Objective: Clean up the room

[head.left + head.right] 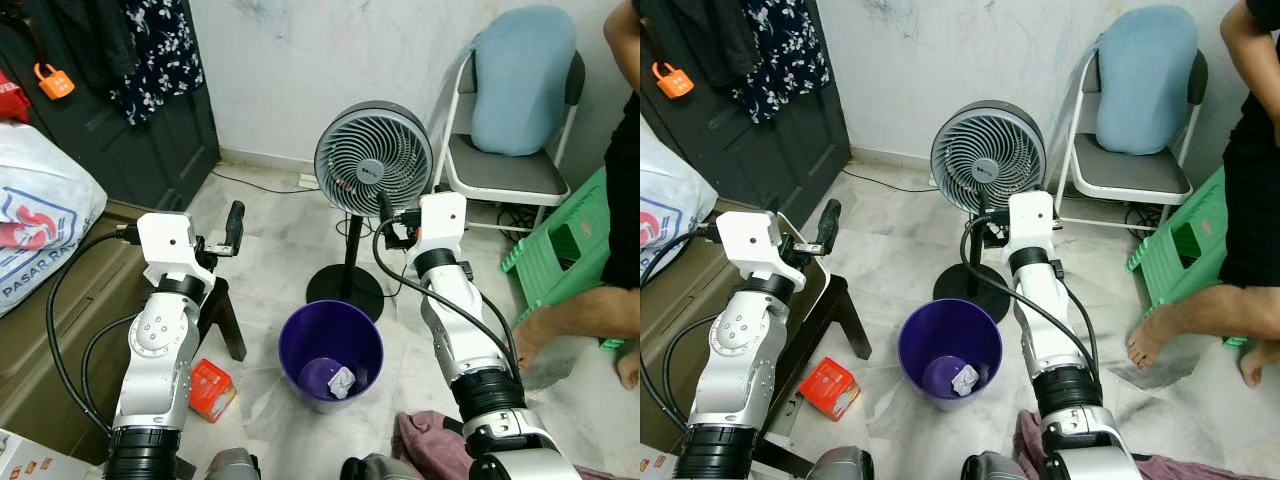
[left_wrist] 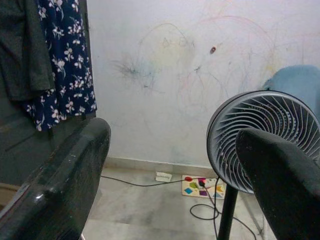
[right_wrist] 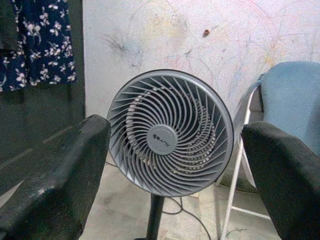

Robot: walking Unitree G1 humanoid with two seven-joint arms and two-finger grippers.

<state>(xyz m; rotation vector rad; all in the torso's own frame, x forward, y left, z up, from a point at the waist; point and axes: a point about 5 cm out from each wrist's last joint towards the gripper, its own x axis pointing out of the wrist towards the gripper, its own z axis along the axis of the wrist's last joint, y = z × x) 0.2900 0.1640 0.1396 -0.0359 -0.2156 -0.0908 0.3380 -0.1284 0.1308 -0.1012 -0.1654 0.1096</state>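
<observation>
Right now both grippers, left (image 2: 170,175) & right (image 3: 175,170), hang released, holding nothing; red packet (image 1: 212,389) lies on floor beside purple bin (image 1: 330,352). Risk: arms swing fwd, clip fan (image 1: 373,160), tip it

Both arms raised forward — left gripper (image 2: 170,185) and right gripper (image 3: 175,180) spread, empty

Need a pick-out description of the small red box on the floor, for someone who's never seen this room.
Start at the standing fan by the white wall; before its base sits a purple bin. On the robot's left of the bin, beside the dark stool leg, lies the small red box. It is the only red-orange packet on the pale floor, flat and rectangular with white print.
</observation>
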